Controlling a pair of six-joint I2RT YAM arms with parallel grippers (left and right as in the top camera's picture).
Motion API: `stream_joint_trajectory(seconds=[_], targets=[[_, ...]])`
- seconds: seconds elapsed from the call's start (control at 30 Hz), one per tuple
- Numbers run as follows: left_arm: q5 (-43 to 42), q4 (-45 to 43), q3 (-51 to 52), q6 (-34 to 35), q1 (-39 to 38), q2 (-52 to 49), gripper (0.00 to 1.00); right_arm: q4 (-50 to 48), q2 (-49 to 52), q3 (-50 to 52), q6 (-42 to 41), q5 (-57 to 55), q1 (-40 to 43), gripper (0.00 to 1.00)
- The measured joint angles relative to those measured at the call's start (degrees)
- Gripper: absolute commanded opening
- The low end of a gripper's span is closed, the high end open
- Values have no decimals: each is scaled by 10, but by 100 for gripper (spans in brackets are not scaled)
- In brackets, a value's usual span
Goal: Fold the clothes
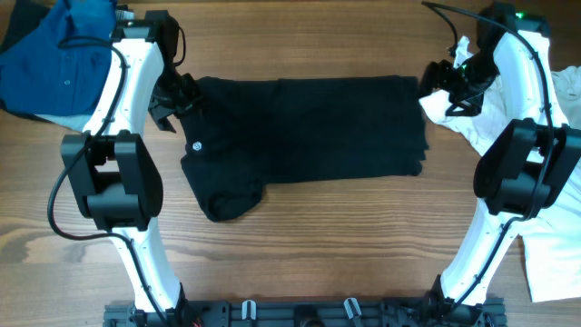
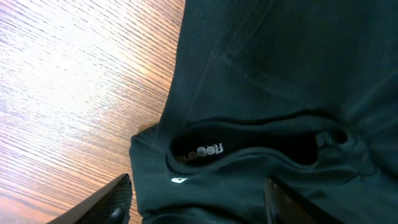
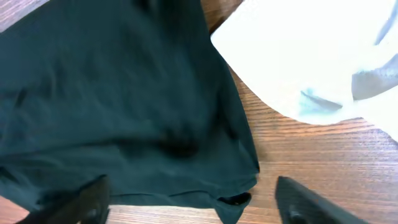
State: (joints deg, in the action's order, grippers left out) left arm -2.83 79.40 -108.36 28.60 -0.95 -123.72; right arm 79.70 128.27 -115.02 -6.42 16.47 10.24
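Note:
The clothes, a black T-shirt point(image 1: 309, 127), lie flat across the middle of the wooden table, with one sleeve point(image 1: 227, 202) sticking out at the front left. My left gripper point(image 1: 172, 100) hovers over the collar end. In the left wrist view it point(image 2: 199, 200) stands open, its fingers either side of the collar, which bears white lettering point(image 2: 202, 151). My right gripper point(image 1: 440, 86) is over the hem end. In the right wrist view it point(image 3: 193, 200) is open above the shirt's corner point(image 3: 236, 199), with nothing held.
A blue buttoned shirt point(image 1: 54, 64) lies bunched at the back left corner. A white T-shirt point(image 1: 554, 118) lies at the right edge, close to the black shirt's hem, and shows as the white T-shirt point(image 3: 311, 56) in the right wrist view. Bare wood point(image 1: 345, 245) lies in front.

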Motion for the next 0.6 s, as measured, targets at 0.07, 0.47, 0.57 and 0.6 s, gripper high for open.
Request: stream_joint_trajectory(seconds=[0.07,0.47,0.57,0.6], targets=[[0,-4,0,1,0,0,20,-6,0,0,1,0,0,70],[-26,-18,0,-4,-13,0,14,-40,0,0,19,30,0,52],[-23,-19,0,-12,-35,0,18,-40,0,-10,27,35,0,52],[-24,-19,0,-14,-42,0,20,-39,0,-16,32,38,0,53]])
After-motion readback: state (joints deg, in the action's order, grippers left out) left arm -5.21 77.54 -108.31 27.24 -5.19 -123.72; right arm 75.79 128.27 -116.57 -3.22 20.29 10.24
